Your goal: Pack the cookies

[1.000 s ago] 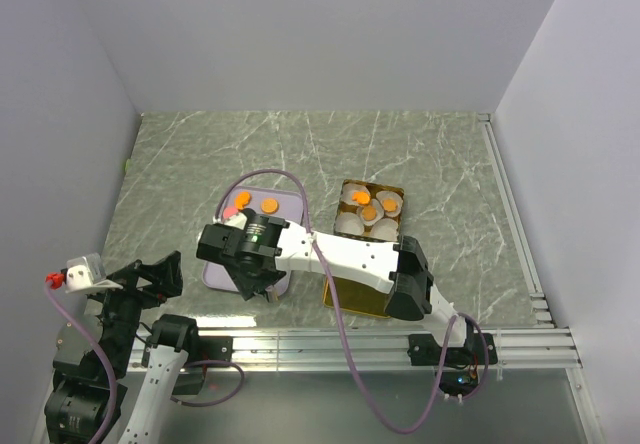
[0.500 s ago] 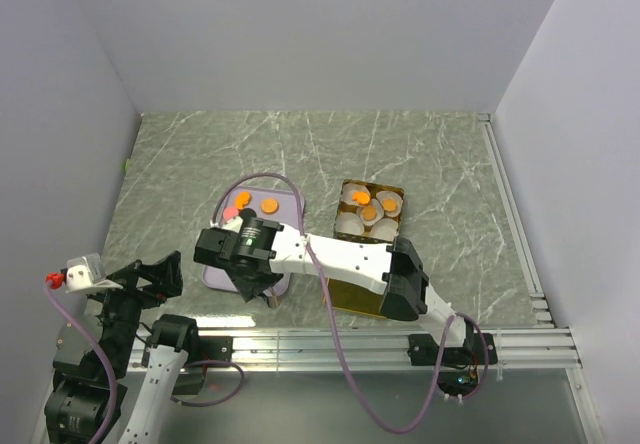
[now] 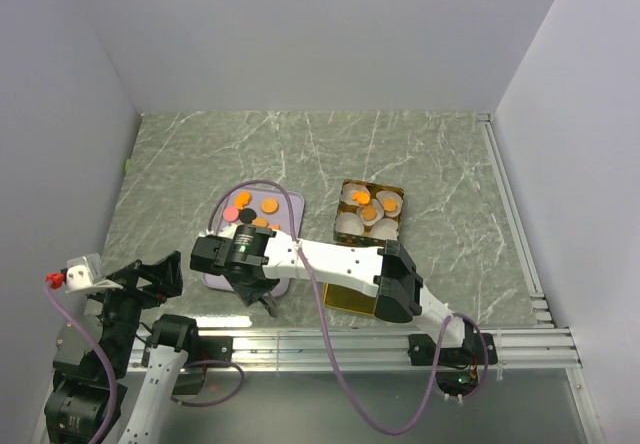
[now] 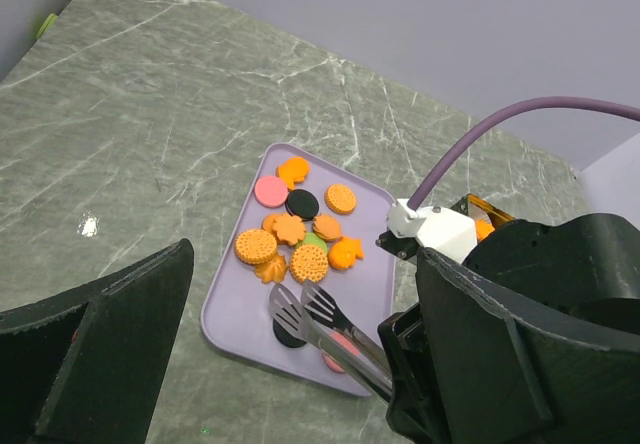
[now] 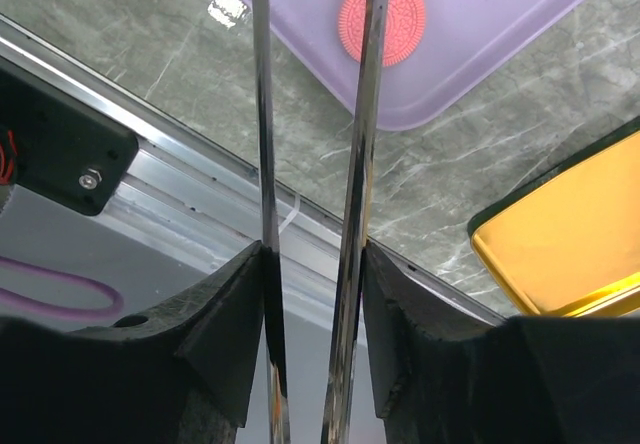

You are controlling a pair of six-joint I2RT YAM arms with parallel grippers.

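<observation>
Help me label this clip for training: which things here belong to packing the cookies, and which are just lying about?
Job: cookies on the purple tray; tongs held in the right gripper; box of white paper cups, some holding cookies.
Lying about: amber tray by the box, use unclear; small green object at far left; left gripper, open, holding nothing.

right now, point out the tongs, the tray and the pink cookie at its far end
tongs (image 4: pixel 289 310): left wrist view, on the left slotted head
tray (image 4: pixel 228 309): left wrist view, bare near left corner
pink cookie (image 4: pixel 270 190): left wrist view, centre of its face
</observation>
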